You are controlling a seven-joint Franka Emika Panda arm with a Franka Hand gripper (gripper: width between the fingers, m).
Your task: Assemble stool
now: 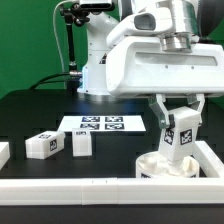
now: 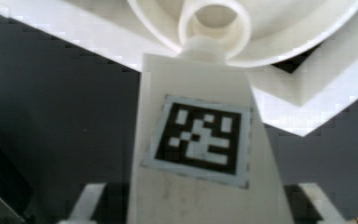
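Observation:
My gripper [image 1: 177, 125] is shut on a white stool leg [image 1: 183, 138] and holds it nearly upright, its tag facing outward. The leg's lower end meets the round white seat [image 1: 165, 165], which lies in the table's corner on the exterior view's right. In the wrist view the tagged leg [image 2: 197, 100] fills the space between both fingers of the gripper [image 2: 197, 205]. Its far end points at a round socket [image 2: 217, 17] in the seat [image 2: 149, 25]. I cannot tell how deep the end sits. Two more legs [image 1: 41, 145] [image 1: 81, 143] lie loose on the exterior view's left.
The marker board [image 1: 102, 124] lies flat at mid-table behind the loose legs. White border rails run along the front [image 1: 70, 187] and the right side [image 1: 212, 160], boxing in the seat. Another white piece [image 1: 3, 153] shows at the left edge.

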